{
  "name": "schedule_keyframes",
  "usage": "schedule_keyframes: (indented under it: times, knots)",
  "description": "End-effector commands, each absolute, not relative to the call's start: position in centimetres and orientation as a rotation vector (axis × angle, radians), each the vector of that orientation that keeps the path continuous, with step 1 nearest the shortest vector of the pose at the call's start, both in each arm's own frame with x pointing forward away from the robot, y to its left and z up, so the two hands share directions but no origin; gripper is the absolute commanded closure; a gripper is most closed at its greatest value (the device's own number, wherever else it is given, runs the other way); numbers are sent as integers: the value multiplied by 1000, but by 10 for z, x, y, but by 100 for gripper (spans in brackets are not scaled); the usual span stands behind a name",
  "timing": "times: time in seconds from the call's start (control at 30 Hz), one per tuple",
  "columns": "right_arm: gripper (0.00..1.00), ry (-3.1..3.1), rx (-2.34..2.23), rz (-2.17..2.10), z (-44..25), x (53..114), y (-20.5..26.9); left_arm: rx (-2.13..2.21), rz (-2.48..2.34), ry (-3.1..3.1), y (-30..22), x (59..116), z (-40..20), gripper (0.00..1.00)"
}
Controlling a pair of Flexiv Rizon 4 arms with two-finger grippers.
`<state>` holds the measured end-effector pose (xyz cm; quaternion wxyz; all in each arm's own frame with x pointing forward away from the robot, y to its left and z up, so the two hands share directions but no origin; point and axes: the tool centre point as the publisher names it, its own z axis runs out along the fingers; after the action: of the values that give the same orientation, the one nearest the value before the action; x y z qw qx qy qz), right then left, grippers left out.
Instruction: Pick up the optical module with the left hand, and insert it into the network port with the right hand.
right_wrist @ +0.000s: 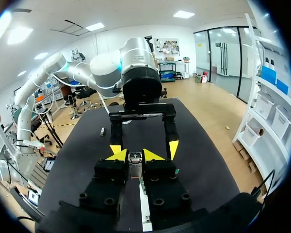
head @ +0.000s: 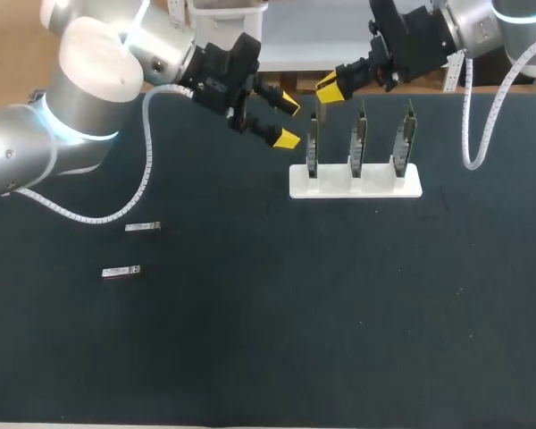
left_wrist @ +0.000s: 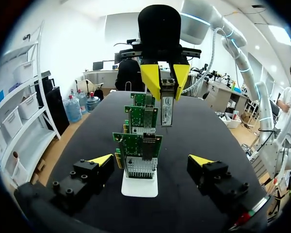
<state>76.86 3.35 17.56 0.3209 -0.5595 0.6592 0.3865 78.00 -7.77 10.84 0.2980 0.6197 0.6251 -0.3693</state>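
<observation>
Module: the optical module (left_wrist: pixel 167 108) is a slim silver metal bar with a pale label down its face and a darker lower end. It is held upright.
Module place: between the yellow tips of the right gripper (right_wrist: pixel 135 155), up by the tops of the cards. Whether it touches a card cannot be told.
Right jaws: clenched on the module from two sides.
Left gripper (head: pixel 287 121): jaws spread wide with nothing between them. In the head view it sits at 10 o'clock from the stand, well above the table (head: pixel 339 340).
Stand: a white base (head: pixel 355 181) at 1 o'clock from the table's middle.
Cards: three green network cards stand on edge in a row on the base: the first card (head: pixel 312 143), the middle card (head: pixel 358 138) and the last card (head: pixel 404 134).
Port: a metal cage (left_wrist: pixel 149 145) on the card nearest the left gripper.
Spares: two more silver modules lie flat at 9 o'clock from the table's middle, well apart from the stand. The nearer spare (head: pixel 121 271) is at 7 o'clock from the farther spare (head: pixel 143 227).
</observation>
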Motion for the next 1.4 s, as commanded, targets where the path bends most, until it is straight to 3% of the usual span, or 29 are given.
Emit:
schedule_keyframes:
  times: [0.03,1.4]
  knots:
    - [100,1732,-1467,1012,176,767,33,1679,-956,1669,-79,783,108,0]
    - [100,1721,-1470,1025,179,769,35,1748,-907,1671,-80,781,102,0]
